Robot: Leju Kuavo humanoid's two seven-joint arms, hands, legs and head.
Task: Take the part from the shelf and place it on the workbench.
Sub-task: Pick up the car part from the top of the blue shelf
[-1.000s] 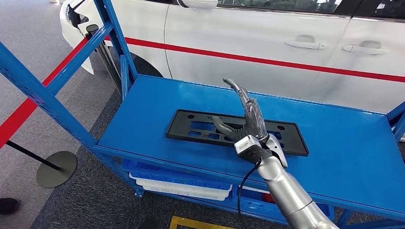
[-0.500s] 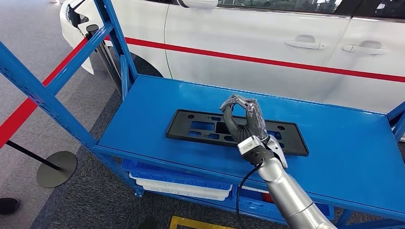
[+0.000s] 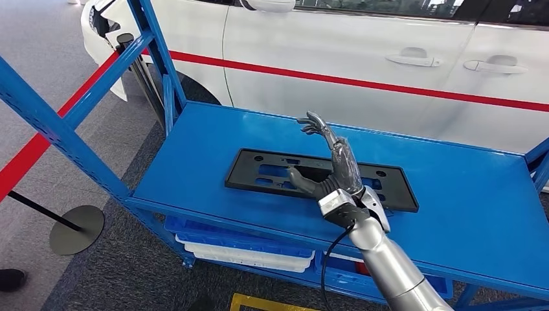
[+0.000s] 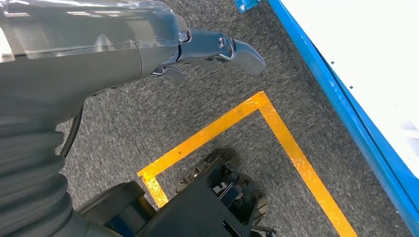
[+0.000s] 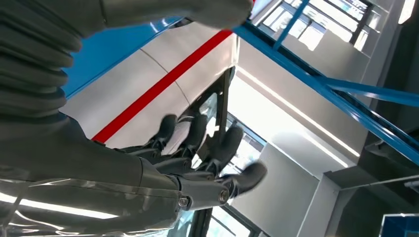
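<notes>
— Where's the part?

— Lying flat on the blue shelf (image 3: 213, 168), beside the white car (image 3: 362, 58): a black licence plate frame (image 3: 272, 175), long, thin, full of cutouts.

— How to handle?

— Probably light, stiff plastic, a little flexy lengthwise. Best pinched along the near long edge, or through a cutout.

— And the hands?

— Right hand (image 3: 330, 159) raised over the frame, fingers spread wide, holding nothing. Left hand (image 4: 148, 49) hanging by the floor; open or closed, cannot tell.

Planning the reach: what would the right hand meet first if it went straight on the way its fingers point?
Probably the white car behind the shelf. The right hand points up and away, above the black part; depth is unclear.
</notes>
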